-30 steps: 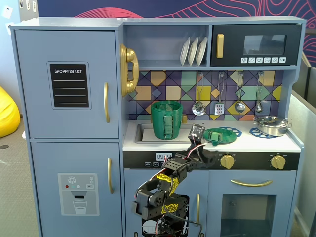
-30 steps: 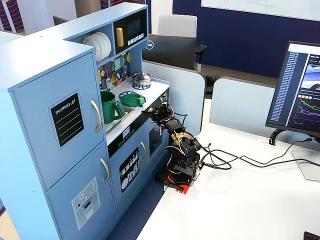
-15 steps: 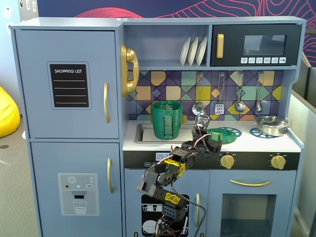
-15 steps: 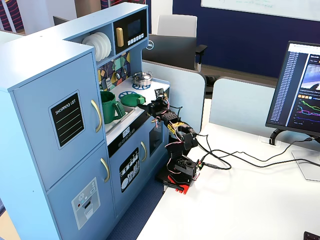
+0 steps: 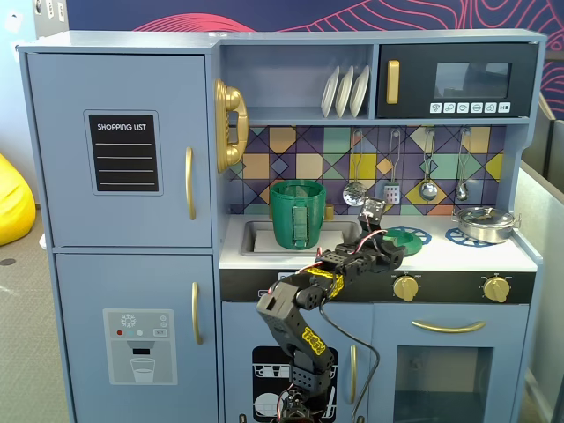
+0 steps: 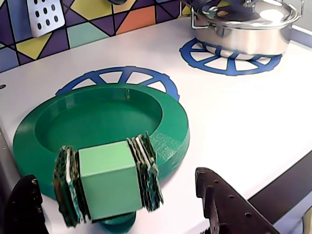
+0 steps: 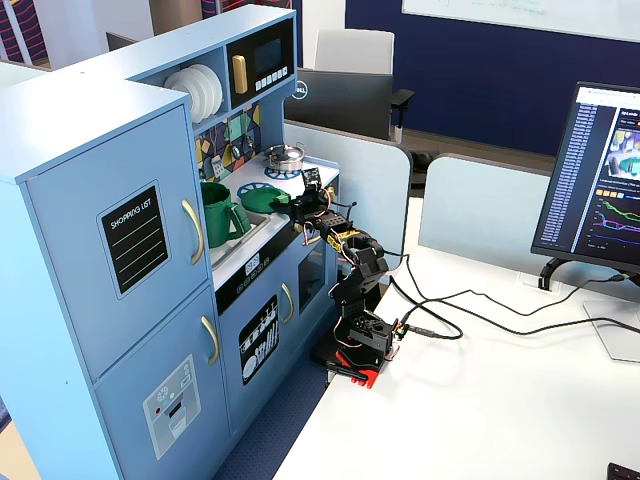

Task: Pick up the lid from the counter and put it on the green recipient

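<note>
Wrist view, nearest first: gripper (image 6: 122, 214) spread wide, empty, one dark finger at each lower corner of the frame, neither touching anything. Between them and just ahead sits the lid's handle, a pale green block flanked by ribbed plates.

The lid (image 6: 102, 126) lies just beyond the handle, resting on the white surface (image 6: 234, 122) partly over a blue burner ring (image 6: 119, 78). It looks upturned, hollow side showing. Judgement: moulded plastic, light, rigid, smooth enough to skid if nudged sideways; not fragile. Best hold is the block handle, jaws across its ribbed sides; the rim looks too broad and shallow for a sure pinch.

Farther ahead and to the right: silver pot (image 6: 243, 24) on a second burner, well apart from the lid.

Fixed view: gripper (image 5: 377, 231) over the lid (image 5: 407, 240); green recipient (image 5: 297, 214) stands in the sink recess, off to the gripper's left, mouth open.
</note>
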Available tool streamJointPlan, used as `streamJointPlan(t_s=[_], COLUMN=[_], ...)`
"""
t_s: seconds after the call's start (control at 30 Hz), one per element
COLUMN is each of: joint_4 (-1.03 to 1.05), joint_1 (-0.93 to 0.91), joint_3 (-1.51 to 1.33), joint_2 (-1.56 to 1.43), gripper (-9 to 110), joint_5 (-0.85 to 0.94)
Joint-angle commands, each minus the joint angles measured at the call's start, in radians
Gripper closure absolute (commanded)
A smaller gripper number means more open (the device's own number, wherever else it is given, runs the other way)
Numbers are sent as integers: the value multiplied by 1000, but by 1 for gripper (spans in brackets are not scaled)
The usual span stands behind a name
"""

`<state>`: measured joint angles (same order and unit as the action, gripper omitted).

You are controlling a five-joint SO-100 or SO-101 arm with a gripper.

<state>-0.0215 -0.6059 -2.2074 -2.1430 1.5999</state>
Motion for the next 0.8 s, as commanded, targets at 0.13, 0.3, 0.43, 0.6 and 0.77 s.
streamJointPlan(t_s=[0.13, 0.3, 0.43, 0.6, 0.77], joint_4=[-41, -48, -49, -75, -9], joint_1=[38, 52, 72, 77, 87], joint_3=[158, 179, 192, 209, 314], joint_2=[86, 130, 144, 133, 110], gripper=[69, 73, 101, 101, 101], joint_5=[14, 21, 67, 52, 41])
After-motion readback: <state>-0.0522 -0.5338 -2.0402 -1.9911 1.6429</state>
